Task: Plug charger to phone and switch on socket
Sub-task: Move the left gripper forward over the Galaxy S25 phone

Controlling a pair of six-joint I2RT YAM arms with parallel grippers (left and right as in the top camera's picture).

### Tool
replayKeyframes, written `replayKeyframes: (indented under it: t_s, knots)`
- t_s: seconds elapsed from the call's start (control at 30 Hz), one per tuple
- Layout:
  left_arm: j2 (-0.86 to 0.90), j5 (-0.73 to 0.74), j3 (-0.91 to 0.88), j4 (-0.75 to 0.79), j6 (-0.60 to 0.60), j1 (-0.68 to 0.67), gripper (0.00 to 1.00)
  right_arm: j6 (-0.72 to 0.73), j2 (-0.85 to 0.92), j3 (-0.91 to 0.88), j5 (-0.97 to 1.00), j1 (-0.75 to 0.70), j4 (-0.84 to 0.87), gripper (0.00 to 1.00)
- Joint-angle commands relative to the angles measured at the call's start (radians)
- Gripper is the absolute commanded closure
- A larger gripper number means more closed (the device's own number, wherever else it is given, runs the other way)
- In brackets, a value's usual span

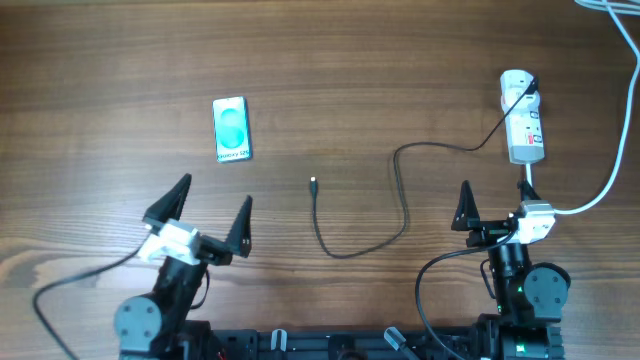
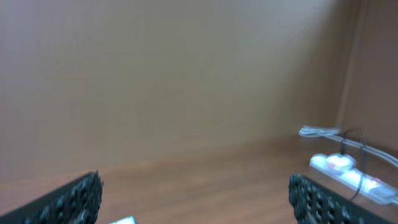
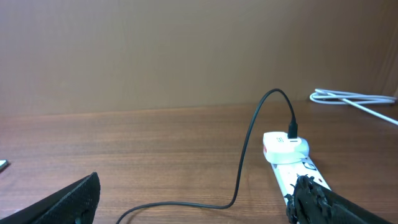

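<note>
The phone [image 1: 231, 129], blue-turquoise screen up, lies left of centre; only its corner [image 2: 124, 220] shows in the blurred left wrist view. The black charger cable [image 1: 403, 200] snakes across the middle. Its loose tip [image 1: 313, 182] lies bare on the wood, and its black plug sits in the far end of the white socket [image 1: 522, 118] at right. My left gripper [image 1: 212, 210] is open and empty, near side of the phone. My right gripper [image 1: 495, 205] is open and empty, just short of the socket [image 3: 289, 152].
A white lead [image 1: 610, 180] runs from the socket's near end past my right gripper and up to the back right corner; it shows as a coil in the right wrist view [image 3: 354, 99]. The socket also shows at far right in the left wrist view [image 2: 348, 174].
</note>
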Motion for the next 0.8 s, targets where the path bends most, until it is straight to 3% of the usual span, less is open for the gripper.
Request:
replayKeyframes:
  t_s: [0.0,0.2,0.47,0.57,0.77]
  knots:
    - [0.091,-0.037,0.232,-0.164,-0.149,0.005,0.0,0.005,-0.001,-0.002,-0.016,-0.004,0.004,0.0]
    - [0.485,-0.05,0.84,-0.737,-0.14,0.005,0.0,0.006,-0.001,-0.002,-0.016,-0.004,0.004,0.0]
    - [1.128,-0.06,1.606,-1.296,-0.14,0.005,0.0,0.005,-0.001,-0.002,-0.016,-0.004,0.004,0.0]
    - [1.276,-0.06,1.711,-1.322,-0.141,0.005,0.0,0.005,-0.001,-0.002,-0.016,-0.004,0.004,0.0]
    - [1.526,-0.081,1.713,-1.235,-0.142,0.006,0.0,0.005,-0.001,-0.002,-0.016,-0.004,0.004,0.0]
